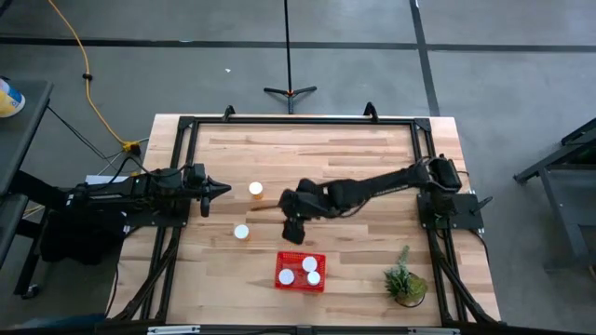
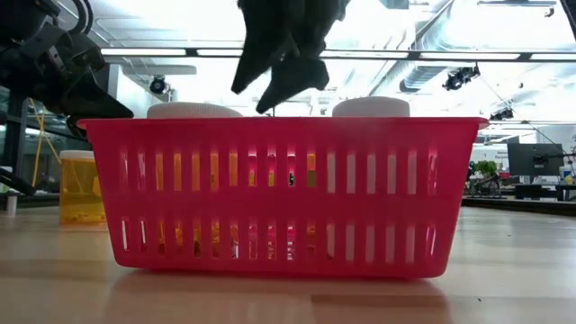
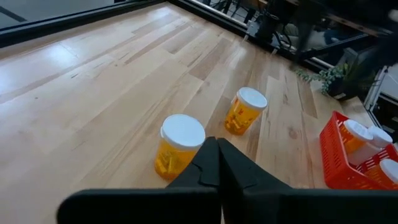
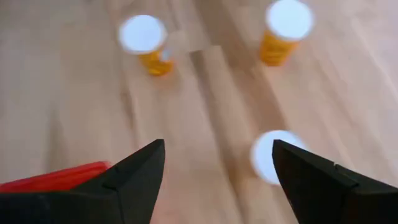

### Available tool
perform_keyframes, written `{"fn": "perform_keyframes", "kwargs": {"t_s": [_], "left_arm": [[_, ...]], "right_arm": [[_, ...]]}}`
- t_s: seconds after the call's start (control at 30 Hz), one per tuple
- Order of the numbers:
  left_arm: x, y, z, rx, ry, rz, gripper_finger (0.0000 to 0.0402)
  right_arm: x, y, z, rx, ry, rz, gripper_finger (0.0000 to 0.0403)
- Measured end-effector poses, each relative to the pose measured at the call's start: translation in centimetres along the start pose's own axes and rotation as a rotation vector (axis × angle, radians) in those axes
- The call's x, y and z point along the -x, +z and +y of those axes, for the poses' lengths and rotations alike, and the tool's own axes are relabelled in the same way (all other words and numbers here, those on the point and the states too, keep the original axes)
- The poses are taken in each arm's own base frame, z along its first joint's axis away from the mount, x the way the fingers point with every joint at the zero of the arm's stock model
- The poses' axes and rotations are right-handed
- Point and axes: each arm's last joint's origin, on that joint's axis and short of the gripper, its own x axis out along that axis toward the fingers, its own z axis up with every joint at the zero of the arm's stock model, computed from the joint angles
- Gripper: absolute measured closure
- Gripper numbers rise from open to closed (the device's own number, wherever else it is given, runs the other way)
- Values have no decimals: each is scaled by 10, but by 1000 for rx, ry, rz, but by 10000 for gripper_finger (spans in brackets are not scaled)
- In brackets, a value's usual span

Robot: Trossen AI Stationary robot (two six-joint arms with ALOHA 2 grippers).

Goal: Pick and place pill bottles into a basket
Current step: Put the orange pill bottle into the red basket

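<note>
The red mesh basket stands near the table's near edge and holds three white-capped amber pill bottles. Two more bottles stand upright on the wood, one ahead of my left gripper and one nearer the front. The right wrist view shows a third white cap close below my right gripper. My right gripper is open and empty, above the table just beyond the basket's far rim. My left gripper is shut and empty at the left, near the bottle.
A small green potted plant stands at the near right, to the right of the basket. A black frame runs round the table's far and side edges. Bare wood lies across the far half of the table.
</note>
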Motion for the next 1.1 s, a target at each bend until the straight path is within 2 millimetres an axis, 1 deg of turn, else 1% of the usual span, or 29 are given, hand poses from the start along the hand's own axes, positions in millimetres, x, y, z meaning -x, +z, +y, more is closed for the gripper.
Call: {"fn": "perform_keyframes", "kwargs": {"t_s": [0.1, 0.17, 0.3, 0.4, 0.5, 0.63, 0.7, 0.83, 0.93, 1.1], "left_arm": [[0, 0, 0, 0, 0, 0, 376], [0, 0, 0, 7, 0, 0, 363], [0, 0, 0, 37, 7, -3, 325], [0, 0, 0, 53, 9, -4, 316], [0, 0, 0, 57, 10, -5, 322], [0, 0, 0, 57, 10, -5, 345], [0, 0, 0, 58, 10, -5, 358], [0, 0, 0, 59, 9, -6, 374], [0, 0, 0, 59, 9, -5, 368], [0, 0, 0, 59, 9, -5, 335]], "right_arm": [[-3, 5, -17, 12, 7, 32, 101], [-6, 7, -27, 36, 27, 59, 94], [-10, 7, -42, 97, 6, 106, 91], [-11, 9, -48, 160, 1, 101, 92], [-16, 9, -51, 234, 2, 103, 93], [-27, 5, -50, 338, 21, 134, 93], [-33, 2, -50, 358, 21, 149, 93], [-39, 2, -50, 361, 8, 132, 93], [-44, 1, -50, 364, 10, 129, 93], [-58, -5, -51, 373, 19, 167, 93]]}}
